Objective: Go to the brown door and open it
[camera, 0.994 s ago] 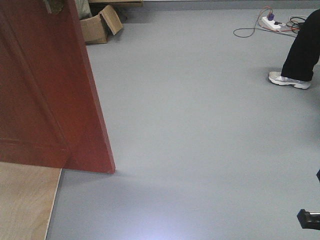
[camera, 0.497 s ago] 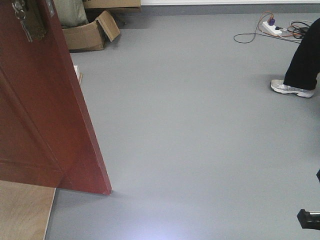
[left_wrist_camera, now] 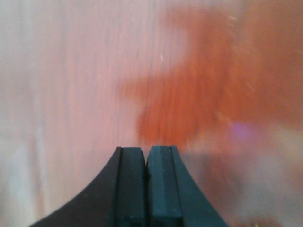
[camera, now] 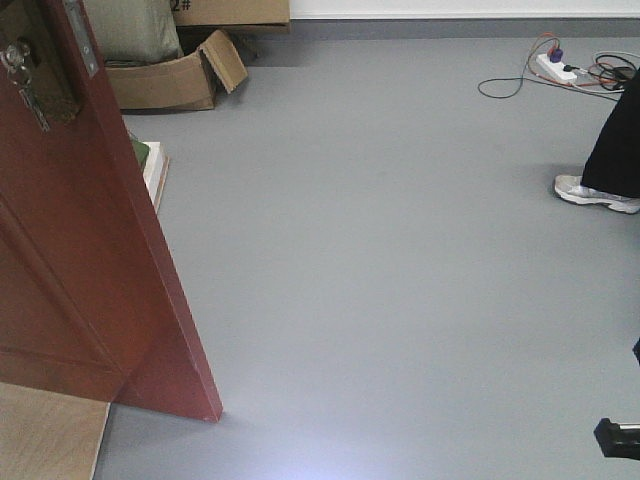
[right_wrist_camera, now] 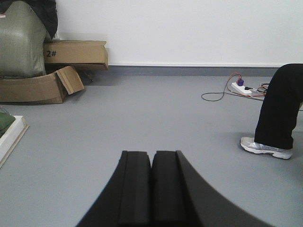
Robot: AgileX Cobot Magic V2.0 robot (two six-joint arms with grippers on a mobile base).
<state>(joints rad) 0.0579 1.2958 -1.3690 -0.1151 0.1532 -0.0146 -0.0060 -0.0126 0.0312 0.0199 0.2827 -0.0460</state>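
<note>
The brown door [camera: 80, 260] stands ajar at the left of the front view, its free edge towards me, with a metal lock and hanging keys [camera: 22, 70] near its top. My left gripper [left_wrist_camera: 146, 152] is shut and empty, very close to the blurred brown door surface [left_wrist_camera: 199, 85]. My right gripper [right_wrist_camera: 152, 155] is shut and empty, pointing over the grey floor [right_wrist_camera: 142, 113] towards the far wall. A black part of the robot [camera: 618, 436] shows at the lower right of the front view.
Cardboard boxes [camera: 170, 75] and a green sack [camera: 130, 28] lie behind the door, with a white flat panel [camera: 154, 170] beside it. A person's leg and shoe [camera: 598, 190] stand at right. A power strip with cables [camera: 555, 68] lies at the back right.
The front view has shifted: the door edge sits further left and lower, its lock is now more fully visible, and the boxes, shoe and power strip have slid down the frame.
</note>
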